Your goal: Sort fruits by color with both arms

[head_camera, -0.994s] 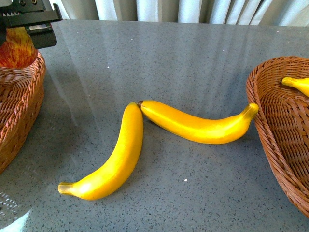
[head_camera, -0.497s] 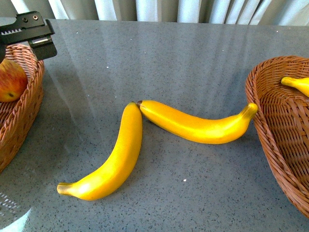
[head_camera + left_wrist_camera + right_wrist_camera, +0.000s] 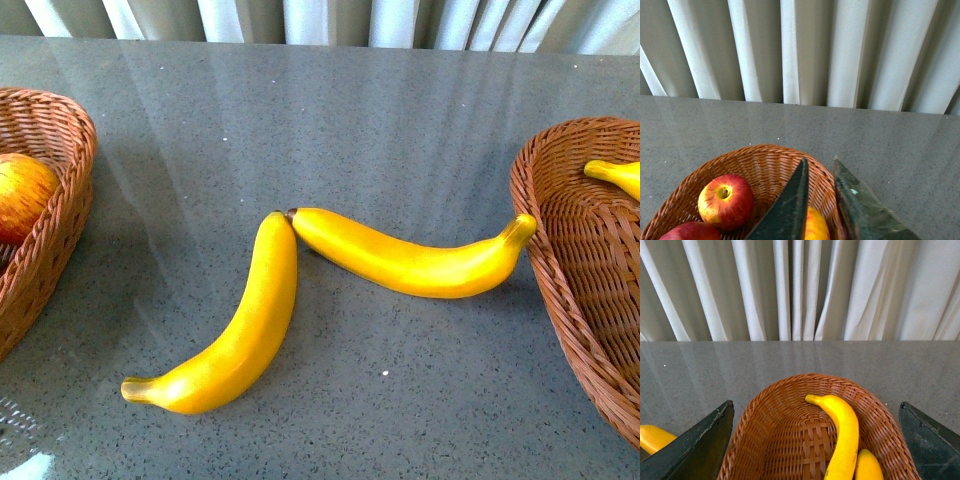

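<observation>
The front view shows none of my arms, and it cuts off both baskets at its sides.

My left fingers (image 3: pixel 820 162) are only a little way apart and hold nothing. Through the thin gap between them I see a bit of yellow-orange fruit (image 3: pixel 815 225). Most of it is hidden behind the fingers, so I cannot be sure what it is. It sits in the left basket (image 3: pixel 765 157), just below these fingers. Off to one side of them, in the same basket, is a round red apple (image 3: pixel 725 200) with a yellow patch around its stalk. A second apple (image 3: pixel 690 232), also red, is just beside it, cut off by the picture edge.

My right fingers (image 3: pixel 816 405) are wide open and empty. Between them is the right basket (image 3: pixel 772 407) with a long banana (image 3: pixel 842 432) in it, curved and shiny yellow. A second banana (image 3: pixel 867 465) lies close by it, mostly cut off. Past the outer side of one right finger a yellow banana end (image 3: pixel 652 437) pokes out; the rest is hidden.

On the grey surface (image 3: pixel 380 120), between the two baskets and away from all my fingers, lie a closer banana (image 3: pixel 230 330) and a farther banana (image 3: pixel 400 262). Their blunt ends touch.
</observation>
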`<action>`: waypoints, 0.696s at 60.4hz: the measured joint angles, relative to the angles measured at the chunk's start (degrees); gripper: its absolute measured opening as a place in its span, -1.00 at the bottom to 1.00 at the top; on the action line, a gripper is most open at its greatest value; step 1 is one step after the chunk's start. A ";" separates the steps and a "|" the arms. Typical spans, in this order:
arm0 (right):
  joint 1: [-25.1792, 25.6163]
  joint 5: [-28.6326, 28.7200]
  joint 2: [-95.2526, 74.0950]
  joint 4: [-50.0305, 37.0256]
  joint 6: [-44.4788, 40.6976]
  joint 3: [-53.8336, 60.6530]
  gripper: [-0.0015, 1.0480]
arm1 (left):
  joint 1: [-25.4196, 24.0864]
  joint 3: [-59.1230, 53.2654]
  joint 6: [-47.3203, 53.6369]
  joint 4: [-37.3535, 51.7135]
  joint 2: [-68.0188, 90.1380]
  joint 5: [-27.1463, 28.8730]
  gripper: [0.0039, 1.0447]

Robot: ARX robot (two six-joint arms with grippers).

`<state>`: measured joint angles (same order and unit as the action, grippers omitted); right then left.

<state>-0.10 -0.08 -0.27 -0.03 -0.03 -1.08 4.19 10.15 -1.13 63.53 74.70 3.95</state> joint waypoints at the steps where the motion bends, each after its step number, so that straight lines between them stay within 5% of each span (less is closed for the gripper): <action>1: 0.00 0.00 0.00 0.00 0.00 0.00 0.82 | -0.37 -0.74 0.07 -0.66 -1.36 -0.63 -0.81; 3: 0.00 -0.02 0.00 0.00 0.00 0.00 0.82 | -2.23 -1.86 0.26 -1.79 -3.82 -3.41 -0.98; 42: 0.00 -0.02 0.00 0.00 0.00 0.00 0.82 | -3.93 -9.35 0.52 -27.52 -37.55 -3.93 -0.98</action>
<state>-0.10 -0.10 -0.27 -0.03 -0.03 -1.08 0.25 0.80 -0.60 36.01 37.15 0.01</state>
